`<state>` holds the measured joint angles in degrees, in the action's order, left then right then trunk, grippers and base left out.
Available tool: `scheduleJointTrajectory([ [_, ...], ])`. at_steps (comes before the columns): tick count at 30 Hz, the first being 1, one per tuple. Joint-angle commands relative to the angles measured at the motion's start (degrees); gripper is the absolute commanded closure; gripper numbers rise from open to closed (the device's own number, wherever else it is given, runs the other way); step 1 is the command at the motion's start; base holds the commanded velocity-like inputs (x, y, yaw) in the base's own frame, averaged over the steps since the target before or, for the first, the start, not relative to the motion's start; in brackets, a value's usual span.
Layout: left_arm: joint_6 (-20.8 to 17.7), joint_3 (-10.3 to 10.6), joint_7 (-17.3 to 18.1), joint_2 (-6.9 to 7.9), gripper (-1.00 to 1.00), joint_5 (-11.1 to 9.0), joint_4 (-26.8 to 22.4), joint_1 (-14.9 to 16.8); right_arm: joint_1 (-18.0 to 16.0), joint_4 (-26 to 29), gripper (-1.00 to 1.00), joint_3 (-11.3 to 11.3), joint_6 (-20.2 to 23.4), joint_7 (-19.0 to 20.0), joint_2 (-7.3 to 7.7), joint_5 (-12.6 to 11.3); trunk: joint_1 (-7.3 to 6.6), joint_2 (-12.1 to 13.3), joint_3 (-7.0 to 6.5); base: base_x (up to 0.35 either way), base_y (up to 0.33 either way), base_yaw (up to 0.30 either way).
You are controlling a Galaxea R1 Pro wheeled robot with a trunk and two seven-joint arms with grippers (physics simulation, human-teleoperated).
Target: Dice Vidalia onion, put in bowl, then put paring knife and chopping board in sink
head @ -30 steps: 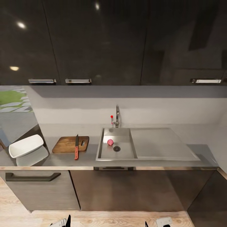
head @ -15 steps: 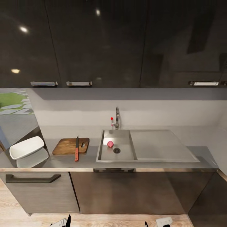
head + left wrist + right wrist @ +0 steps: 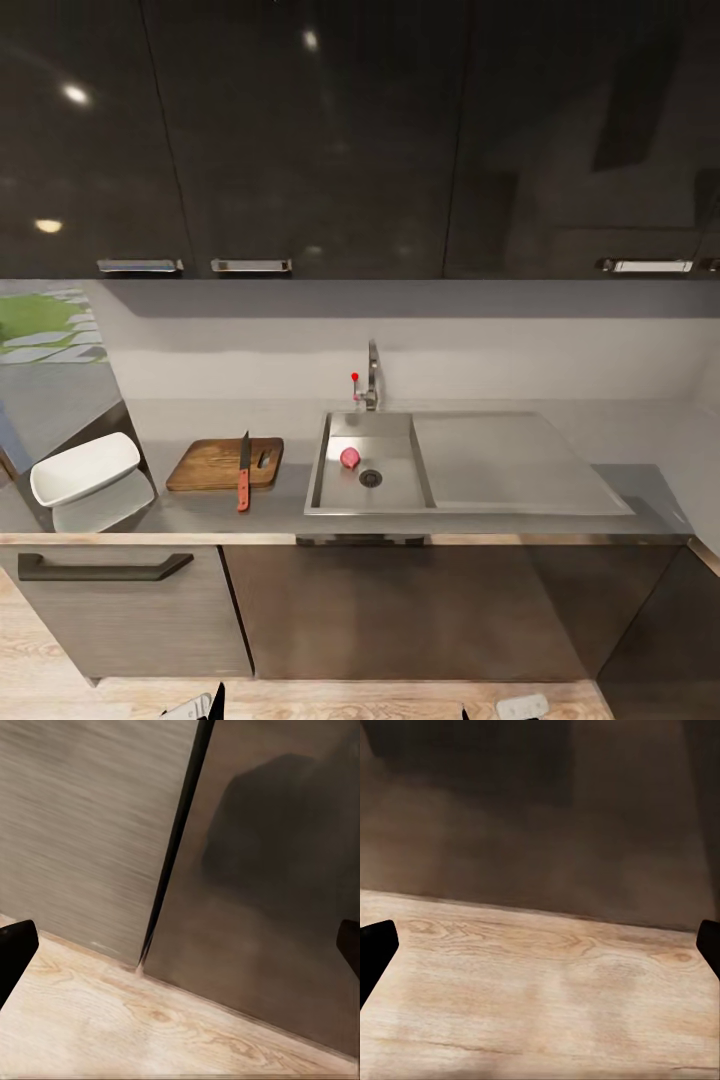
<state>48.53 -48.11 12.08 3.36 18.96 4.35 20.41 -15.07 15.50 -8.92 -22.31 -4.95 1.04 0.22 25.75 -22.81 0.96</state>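
Head view first: the grey bench (image 3: 520, 530) is seen running across the kitchen, under glossy dark wall cabinets (image 3: 320, 130) and above dark base cabinets (image 3: 400, 610). Set into it is the sink (image 3: 425, 505), its basin on the left and its flat drainboard (image 3: 510, 460) stretching to the right, with the chrome faucet (image 3: 372, 375) standing behind the basin. The pinkish onion (image 3: 349, 457) is found lying on the basin floor, just beside the round dark drain (image 3: 371, 478). Left of the sink the chopping board (image 3: 205, 466) lies flat on the bench, and the paring knife (image 3: 243, 472) is laid across it, dark blade pointing to the wall, red handle reaching over the board's front edge toward the robot. Further left, near the bench's end, the white bowl (image 3: 84, 467) is seen, well apart from the board. A black handle (image 3: 100, 568) is noted on the cabinet front below it. At the lower edge, the left claw (image 3: 200, 705) and the right claw (image 3: 500, 708) are held low over the wooden floor (image 3: 350, 700), well short of the bench. In the left wrist view the left claw's dark fingertips (image 3: 15, 952) sit at opposite edges, spread wide, with nothing between them but floor and cabinet front. In the right wrist view the right claw's fingertips (image 3: 375, 952) are likewise spread wide, nothing gripped
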Motion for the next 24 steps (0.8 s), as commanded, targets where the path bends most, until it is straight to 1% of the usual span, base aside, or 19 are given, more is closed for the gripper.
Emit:
scheduleJointTrajectory([
  [1,0.0,-0.5,0.2,0.07,-1.00,0.2,0.2,0.1,0.0,-0.1,-1.00,-0.5,-0.1,-0.5,0.03,0.0,0.03,-0.1,0.10,0.000,0.000,0.000],
  [11,-1.2,-0.4,0.2,0.07,-1.00,0.2,0.2,0.1,0.0,-0.2,-1.00,-0.5,-0.1,-0.6,-0.06,0.0,0.03,-0.1,0.10,0.000,0.000,0.000],
  [14,-5.1,-0.4,0.2,0.05,-1.00,0.2,0.2,0.1,0.0,-0.3,-1.00,-0.5,0.0,-0.6,-0.07,0.0,0.03,-0.1,0.10,0.000,0.000,0.000],
  [15,-9.0,-0.4,0.2,-0.02,-1.00,0.3,0.1,0.1,0.0,-0.3,-1.00,-0.5,0.0,-0.6,-0.07,0.0,0.03,-0.1,0.10,0.000,0.000,0.000],
  [17,-13.7,-0.3,0.2,-0.10,-1.00,0.3,-0.1,0.1,0.0,-0.3,-1.00,-0.5,0.0,-0.6,-0.07,0.0,0.03,-0.1,0.10,0.000,0.000,0.000],
  [18,-18.6,0.0,0.1,-0.36,-1.00,0.5,-0.5,0.1,0.0,-0.4,-1.00,-0.5,0.0,-0.6,-0.07,0.0,0.03,-0.1,0.10,0.000,0.000,0.000],
  [19,-21.0,0.3,0.1,-0.57,-1.00,0.6,-0.8,0.1,0.0,-0.4,-1.00,-0.5,0.0,-0.6,-0.07,0.0,0.03,-0.1,0.10,0.000,0.000,0.000],
  [20,-25.6,1.1,0.1,-1.09,-1.00,1.0,-1.8,0.1,0.0,-0.4,-1.00,-0.5,0.0,-0.6,-0.07,0.0,0.03,-0.1,0.10,0.000,0.000,0.000],
  [22,-29.8,2.3,0.1,-1.85,-1.00,1.6,-3.6,0.1,0.0,-0.4,-1.00,-0.5,0.0,-0.6,-0.07,0.0,0.03,-0.1,0.10,0.000,0.000,0.000],
  [23,-33.6,3.9,0.1,-3.14,-1.00,2.6,-6.1,0.1,0.0,-0.4,-1.00,-0.5,0.0,-0.6,-0.07,0.0,0.03,-0.1,0.10,0.000,0.000,0.000],
  [24,-35.5,4.7,0.1,-4.01,-1.00,3.2,-7.7,0.1,0.0,-0.4,-1.00,-0.5,0.0,-0.6,-0.07,0.0,0.03,-0.1,0.10,0.000,0.000,0.000],
])
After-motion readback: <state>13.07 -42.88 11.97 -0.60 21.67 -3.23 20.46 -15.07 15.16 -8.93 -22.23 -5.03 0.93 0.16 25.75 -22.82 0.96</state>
